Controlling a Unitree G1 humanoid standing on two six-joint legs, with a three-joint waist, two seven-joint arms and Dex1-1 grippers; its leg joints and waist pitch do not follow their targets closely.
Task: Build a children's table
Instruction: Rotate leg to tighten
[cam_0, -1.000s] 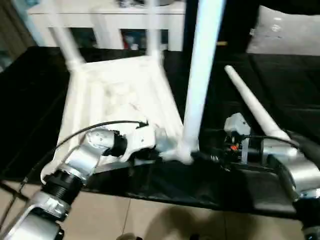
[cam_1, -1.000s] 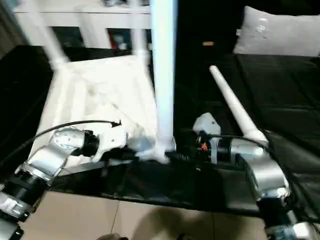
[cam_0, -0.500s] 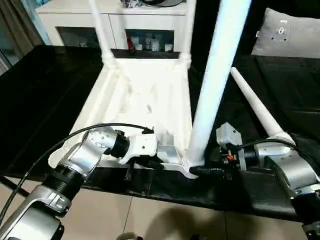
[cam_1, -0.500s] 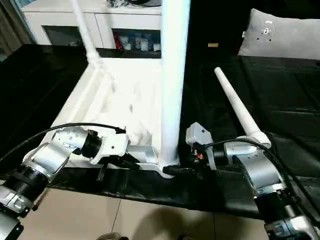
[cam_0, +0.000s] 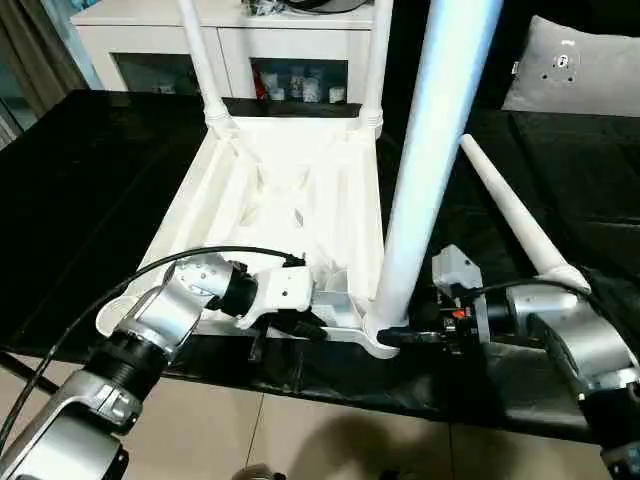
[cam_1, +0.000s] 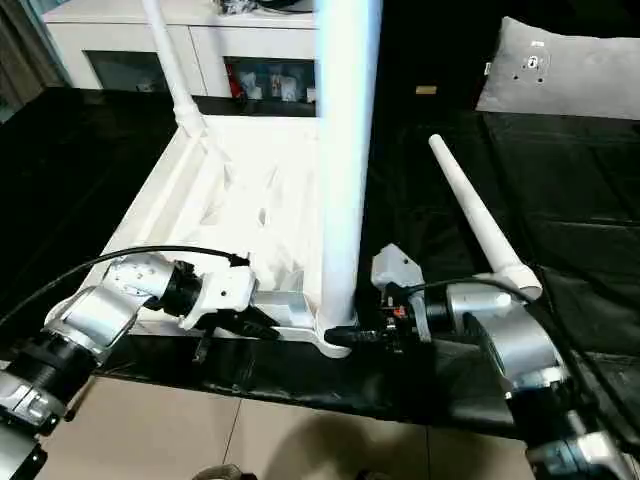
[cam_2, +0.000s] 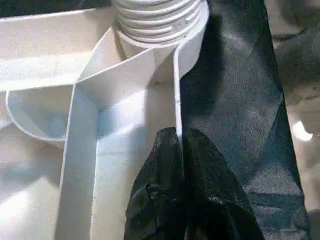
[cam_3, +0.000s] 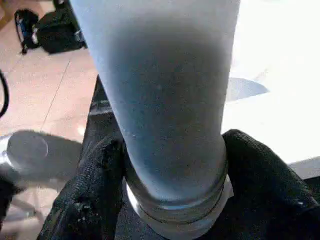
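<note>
Closing since earlier, right hand (cam_1: 352, 337) clamps the upright leg (cam_0: 425, 170)'s base; left hand (cam_2: 181, 150) pinches the tabletop rim (cam_2: 176, 95); a tilt could cross-thread it.

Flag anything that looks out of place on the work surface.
One loose leg lies on the black cover beside the upturned table top, not yet in its socket. Otherwise nothing stands out.

Head stereo pair looking down over the upturned table (cam_0: 290, 200), wrist cameras close on its near corner
</note>
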